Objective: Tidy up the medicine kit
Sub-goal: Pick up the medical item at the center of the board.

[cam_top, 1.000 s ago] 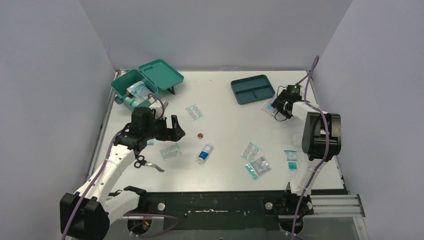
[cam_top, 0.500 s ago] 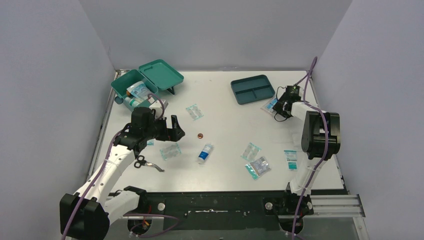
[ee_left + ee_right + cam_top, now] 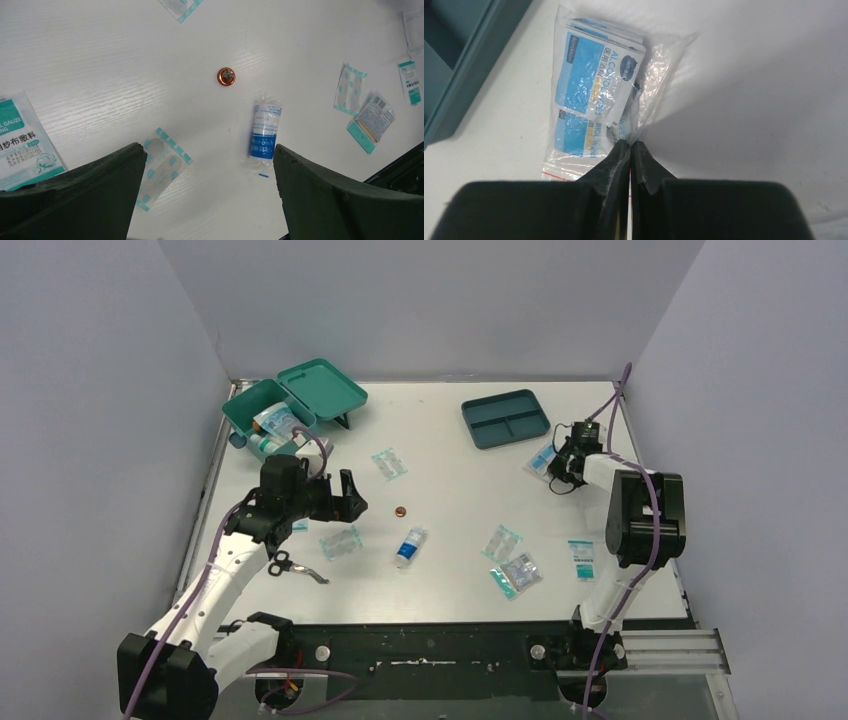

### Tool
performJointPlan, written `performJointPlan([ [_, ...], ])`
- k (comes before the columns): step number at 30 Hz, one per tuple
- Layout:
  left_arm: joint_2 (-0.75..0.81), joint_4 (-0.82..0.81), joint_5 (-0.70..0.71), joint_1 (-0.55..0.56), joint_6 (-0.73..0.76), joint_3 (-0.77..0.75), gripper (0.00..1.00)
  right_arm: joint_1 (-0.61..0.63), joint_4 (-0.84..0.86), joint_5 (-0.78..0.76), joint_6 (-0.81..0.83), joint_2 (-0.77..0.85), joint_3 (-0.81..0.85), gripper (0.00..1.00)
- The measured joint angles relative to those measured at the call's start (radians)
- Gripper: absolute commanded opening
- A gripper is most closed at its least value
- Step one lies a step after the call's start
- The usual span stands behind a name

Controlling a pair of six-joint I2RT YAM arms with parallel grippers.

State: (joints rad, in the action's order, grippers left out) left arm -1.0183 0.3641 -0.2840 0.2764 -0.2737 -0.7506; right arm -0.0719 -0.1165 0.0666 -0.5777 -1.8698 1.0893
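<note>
1. My right gripper (image 3: 630,145) had its fingers pinched together on the crinkled edge of a clear plastic bag of blue-and-white alcohol wipe sachets (image 3: 591,85), which lay just beside the dark blue-teal divided plastic tray (image 3: 454,70).
2. My left gripper (image 3: 207,155) hung above the table, fingers wide apart and holding nothing. Below it lay a small round copper-coloured tin (image 3: 226,76) and a blue-and-white wrapped bandage roll (image 3: 264,131).
3. The teal-green rectangular plastic medicine kit (image 3: 243,406) sat at the far left corner, lid open, packets inside.

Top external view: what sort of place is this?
Probably a robotics lab test cell: bare grey partition walls enclose a white table strewn with first-aid packets, plus an open medicine kit.
</note>
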Motion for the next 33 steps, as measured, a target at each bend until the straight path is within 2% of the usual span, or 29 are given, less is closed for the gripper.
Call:
performJointPlan([
  [7, 0.000, 0.019, 0.041, 0.000, 0.009, 0.000, 0.97, 0.024, -0.005, 0.039, 0.024, 0.134, -0.144, 0.00],
  [13, 0.000, 0.038, 0.091, 0.000, 0.007, 0.000, 0.97, 0.096, -0.002, 0.090, 0.038, 0.256, -0.235, 0.00],
  [19, -0.008, 0.043, 0.082, 0.000, -0.015, -0.002, 0.91, 0.166, 0.024, 0.175, 0.039, 0.325, -0.287, 0.00],
  [33, -0.019, -0.026, -0.023, 0.001, -0.240, -0.042, 0.78, 0.282, 0.197, 0.362, -0.037, 0.386, -0.395, 0.00],
])
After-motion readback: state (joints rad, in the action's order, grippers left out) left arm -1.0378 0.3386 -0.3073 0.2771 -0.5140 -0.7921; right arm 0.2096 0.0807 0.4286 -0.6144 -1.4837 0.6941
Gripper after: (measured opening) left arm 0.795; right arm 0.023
